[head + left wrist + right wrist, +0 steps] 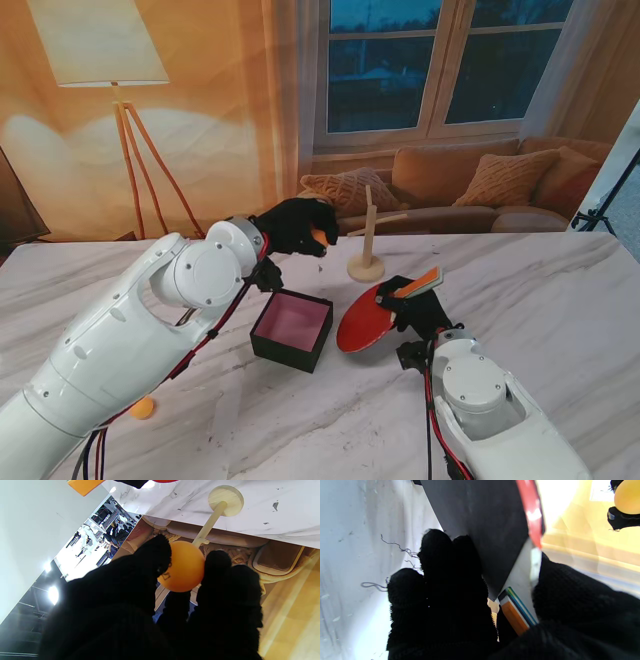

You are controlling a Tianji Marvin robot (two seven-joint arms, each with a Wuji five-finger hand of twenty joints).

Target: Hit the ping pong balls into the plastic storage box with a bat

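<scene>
My left hand (pixel 295 226), in a black glove, is raised above the table and shut on an orange ping pong ball (pixel 319 237); the left wrist view shows the ball (pixel 183 566) pinched between fingertips (pixel 155 552). My right hand (pixel 415 305) is shut on the orange handle of a red bat (pixel 366 321), whose blade tilts down toward the table beside the box. The right wrist view shows the bat's black face (pixel 480 522) and red edge. The black storage box (pixel 268 337) with a pink floor sits open between both arms. A second orange ball (pixel 143 407) lies near my left arm.
A wooden stand (pixel 366 262) with a round base and upright post stands just beyond the bat, close beside the held ball; in the left wrist view the stand (pixel 225 497) is also seen. The marble table (pixel 540 290) stretches to the right. A sofa backdrop lies behind.
</scene>
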